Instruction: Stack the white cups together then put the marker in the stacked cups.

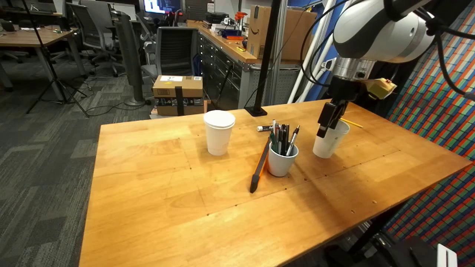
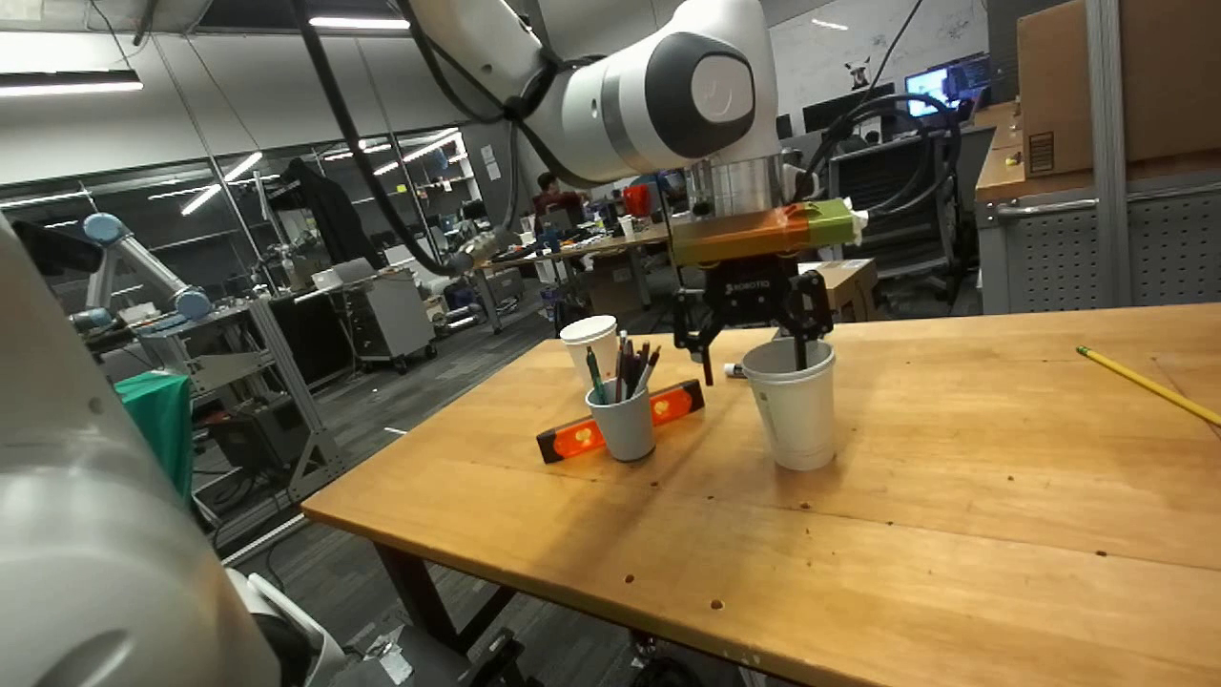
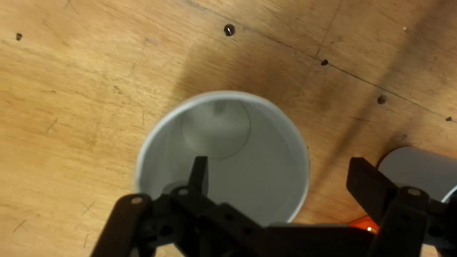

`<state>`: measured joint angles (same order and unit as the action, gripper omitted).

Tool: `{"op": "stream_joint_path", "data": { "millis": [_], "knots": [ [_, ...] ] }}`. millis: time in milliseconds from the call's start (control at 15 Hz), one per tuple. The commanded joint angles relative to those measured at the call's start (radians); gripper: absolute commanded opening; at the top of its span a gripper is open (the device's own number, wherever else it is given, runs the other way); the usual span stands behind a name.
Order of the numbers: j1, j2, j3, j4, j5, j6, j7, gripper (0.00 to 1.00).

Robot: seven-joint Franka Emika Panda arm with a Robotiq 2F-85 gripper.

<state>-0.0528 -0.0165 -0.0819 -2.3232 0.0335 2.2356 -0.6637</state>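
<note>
A white cup (image 1: 326, 144) stands upright below my gripper (image 1: 328, 128); it also shows in an exterior view (image 2: 796, 425) and from above in the wrist view (image 3: 250, 185), with nothing seen inside. My gripper is open in an exterior view (image 2: 755, 370) and in the wrist view (image 3: 278, 160). One finger is inside this cup's rim, the other outside, apart from the wall. Another white cup (image 1: 218, 138) stands upright farther off, with a line below its rim; it is partly hidden in an exterior view (image 2: 584, 355). The marker (image 1: 265, 128) lies on the table, partly hidden behind pens.
A grey-blue pen cup (image 1: 281, 165) with several pens stands between the white cups; it shows too in the wrist view (image 3: 414, 171). An orange level (image 2: 675, 405) lies beside it. A yellow pencil (image 2: 1145, 384) lies on the table (image 1: 167, 207). A black pole (image 1: 266, 74) rises at the table's edge.
</note>
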Motion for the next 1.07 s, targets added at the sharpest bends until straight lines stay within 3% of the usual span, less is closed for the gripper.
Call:
{"op": "stream_joint_path", "data": {
  "millis": [0, 67, 133, 267, 733, 800, 1000],
  "knots": [
    [-0.018, 0.024, -0.008, 0.013, 0.002, 0.028, -0.043, 1.00],
    [-0.022, 0.027, -0.009, 0.013, 0.000, 0.033, -0.047, 1.00],
    [-0.025, 0.030, -0.008, 0.012, -0.002, 0.036, -0.048, 0.75],
    [-0.028, 0.029, -0.005, 0.007, -0.003, 0.044, -0.047, 0.68],
    [-0.019, 0.013, 0.009, -0.009, -0.024, 0.043, -0.015, 0.13],
    [-0.017, 0.013, 0.012, -0.008, -0.032, 0.044, -0.003, 0.07],
    [-0.010, 0.013, 0.019, 0.001, -0.070, 0.060, 0.047, 0.01]
  ]
}}
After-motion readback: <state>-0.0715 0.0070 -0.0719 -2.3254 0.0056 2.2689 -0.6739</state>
